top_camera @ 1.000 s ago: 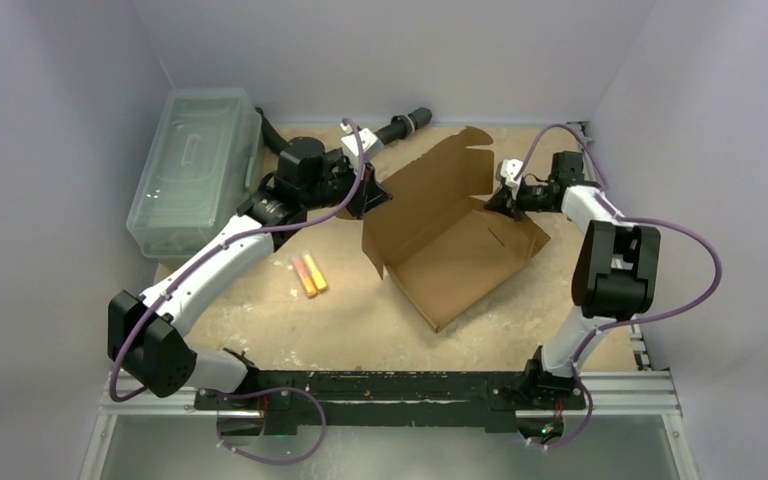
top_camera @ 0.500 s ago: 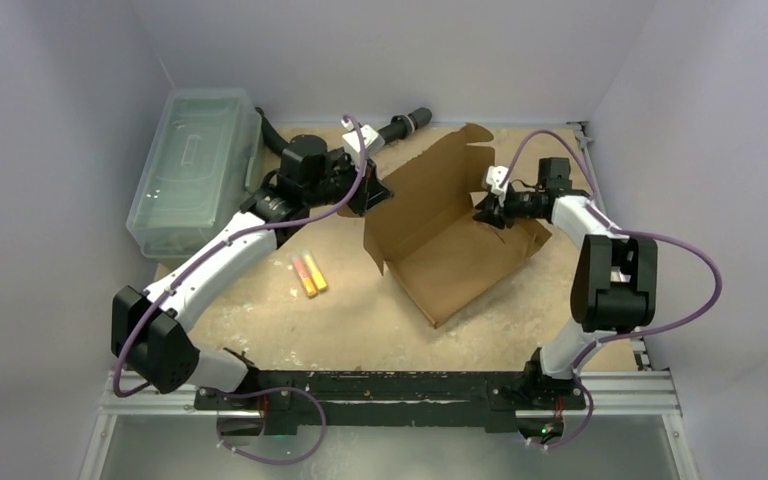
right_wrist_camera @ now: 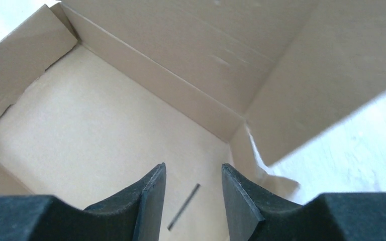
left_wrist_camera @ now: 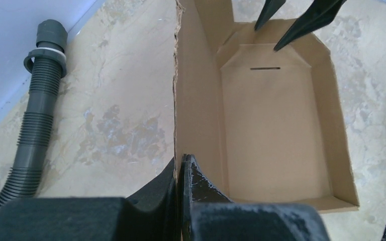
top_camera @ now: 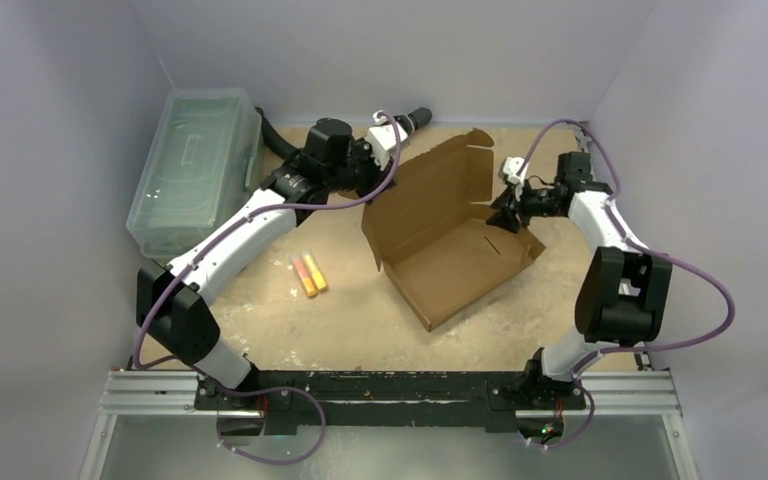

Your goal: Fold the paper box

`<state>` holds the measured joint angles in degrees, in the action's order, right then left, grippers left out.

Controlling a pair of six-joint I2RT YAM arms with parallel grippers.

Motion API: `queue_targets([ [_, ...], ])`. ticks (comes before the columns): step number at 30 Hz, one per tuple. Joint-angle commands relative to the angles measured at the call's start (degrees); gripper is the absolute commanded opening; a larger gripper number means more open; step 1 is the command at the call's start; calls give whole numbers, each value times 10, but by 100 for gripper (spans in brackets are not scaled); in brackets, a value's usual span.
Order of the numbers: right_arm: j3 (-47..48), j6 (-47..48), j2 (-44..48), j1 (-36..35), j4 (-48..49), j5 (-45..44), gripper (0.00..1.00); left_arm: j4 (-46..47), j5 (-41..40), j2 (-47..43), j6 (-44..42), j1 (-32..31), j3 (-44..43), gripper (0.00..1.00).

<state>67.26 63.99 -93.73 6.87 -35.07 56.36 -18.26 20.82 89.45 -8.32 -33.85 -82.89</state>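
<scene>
The brown cardboard paper box (top_camera: pixel 457 262) lies open in mid-table, its big lid flap standing up along the far-left side. My left gripper (top_camera: pixel 376 182) is shut on that flap's edge. In the left wrist view the fingers (left_wrist_camera: pixel 196 183) pinch the upright cardboard wall, with the box tray (left_wrist_camera: pixel 276 125) to the right of it. My right gripper (top_camera: pixel 507 216) is open and empty, pointing down into the box's right end. In the right wrist view it (right_wrist_camera: pixel 192 176) hovers over the box floor (right_wrist_camera: pixel 95 135), above a narrow slot (right_wrist_camera: pixel 183 207).
A clear plastic lidded bin (top_camera: pixel 196 165) stands at the far left. A grey ribbed hose (top_camera: pixel 407 122) lies along the back wall and also shows in the left wrist view (left_wrist_camera: pixel 36 115). Two orange and yellow sticks (top_camera: pixel 309 274) lie left of the box.
My left gripper has moved slightly back with the flap, keeping it about as upright. My right gripper dipped left into the box, then drew back to the right end.
</scene>
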Motion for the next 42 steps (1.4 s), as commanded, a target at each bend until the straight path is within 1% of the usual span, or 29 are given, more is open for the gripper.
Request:
queue_targets([
  [1,19,-49,56,45,-54,-10,47,-39,-31,13,-64,-15,-54,0],
  [2,12,-76,68,56,-46,-16,47,-45,-36,18,-69,-17,-62,0],
  [3,-1,-124,82,65,-18,-33,47,-50,-40,23,-73,-19,-71,0],
  [5,-31,-244,109,80,65,-88,52,-58,-43,31,-81,-22,-81,0],
  [7,-60,-327,119,90,134,-132,59,-59,-45,35,-82,-23,-89,0],
  [8,-65,-334,115,91,139,-143,61,-59,-45,37,-82,-24,-94,0],
  [11,-41,-274,60,91,64,-158,62,-59,-47,40,-82,-28,-103,0],
  [12,-36,-266,43,91,56,-160,61,-59,-47,40,-83,-29,-105,0],
  [17,-50,-261,2,91,74,-194,60,-62,-49,44,-87,-34,-116,0],
  [20,-60,-259,-6,87,77,-183,54,-63,-50,47,-86,-36,-119,0],
  [21,-62,-261,-9,85,81,-186,51,-62,-50,49,-85,-37,-120,0],
  [24,-64,-277,-19,79,102,-198,37,-60,-50,52,-83,-37,-120,0],
  [25,-64,-282,-21,78,108,-199,31,-59,-49,53,-82,-38,-120,0],
  [26,-64,-285,-22,75,114,-198,24,-58,-49,54,-81,-38,-120,0],
  [27,-64,-286,-19,73,118,-195,10,-57,-50,54,-77,-38,-120,0],
  [28,-65,-284,-14,71,121,-190,1,-56,-52,55,-73,-39,-121,0],
  [29,-68,-285,-7,68,124,-188,0,-54,-57,56,-67,-38,-121,0],
  [34,-94,-285,35,62,138,-183,0,-43,-113,64,5,-37,-131,0],
  [38,-99,-274,41,57,134,-193,0,-33,-132,71,50,-37,-130,0],
  [42,-114,-239,65,34,131,-195,0,-22,-131,72,69,-37,-121,0],
])
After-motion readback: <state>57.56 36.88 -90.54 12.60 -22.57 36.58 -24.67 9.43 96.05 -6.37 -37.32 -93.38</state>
